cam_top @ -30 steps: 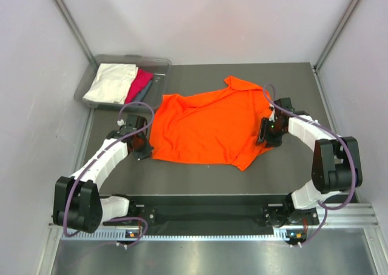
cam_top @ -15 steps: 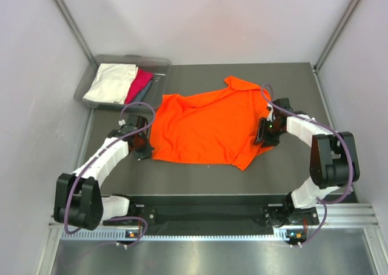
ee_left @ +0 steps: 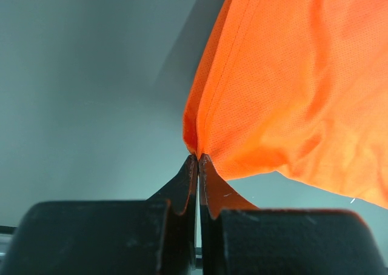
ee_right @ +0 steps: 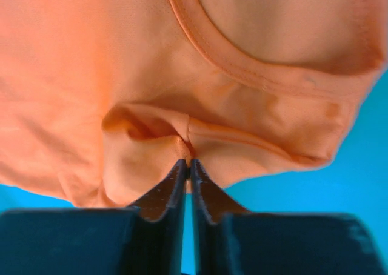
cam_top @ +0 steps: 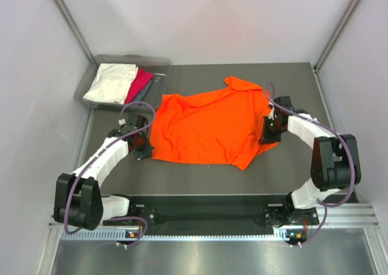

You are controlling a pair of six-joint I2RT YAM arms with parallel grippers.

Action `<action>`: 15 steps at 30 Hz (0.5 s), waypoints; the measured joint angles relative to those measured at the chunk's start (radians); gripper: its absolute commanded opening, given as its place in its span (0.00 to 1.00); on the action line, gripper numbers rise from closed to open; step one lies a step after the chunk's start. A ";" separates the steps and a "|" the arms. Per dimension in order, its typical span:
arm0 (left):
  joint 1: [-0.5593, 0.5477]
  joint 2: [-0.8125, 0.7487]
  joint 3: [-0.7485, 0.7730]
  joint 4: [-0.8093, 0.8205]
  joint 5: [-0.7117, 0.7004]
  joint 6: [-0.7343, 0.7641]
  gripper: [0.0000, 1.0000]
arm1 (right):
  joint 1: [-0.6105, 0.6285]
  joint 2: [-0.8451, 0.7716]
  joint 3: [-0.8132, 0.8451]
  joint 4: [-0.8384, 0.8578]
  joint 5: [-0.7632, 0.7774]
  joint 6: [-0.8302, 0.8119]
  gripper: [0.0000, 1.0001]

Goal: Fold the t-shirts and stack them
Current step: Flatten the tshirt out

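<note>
Right gripper (ee_right: 189,161) had snapped closed onto orange t-shirt (cam_top: 206,126) right edge near collar; left gripper (ee_left: 197,157) clamped its left hem.

We are viewing a dark grey table (cam_top: 291,81) standing inside an enclosure of plain, pale panels: a back wall (cam_top: 206,20), a left wall (cam_top: 30,75) and a right wall (cam_top: 364,93). Two slanting metal posts (cam_top: 70,20) are running up the rear corners. A ribbed aluminium rail (cam_top: 206,234) is lying along the table's near edge. A grey plastic bin (cam_top: 159,63) is sitting at the far-left corner. Soft, even light is falling across the surface.
</note>
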 measured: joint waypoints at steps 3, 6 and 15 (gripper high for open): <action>0.000 0.000 0.007 -0.003 0.000 0.004 0.00 | 0.000 -0.052 0.017 -0.049 0.033 0.016 0.00; 0.000 -0.003 0.026 -0.015 0.000 0.017 0.00 | 0.000 -0.135 0.056 -0.105 0.086 0.037 0.00; 0.000 -0.051 0.152 -0.045 0.038 0.085 0.00 | -0.024 -0.356 0.270 -0.149 0.252 0.132 0.00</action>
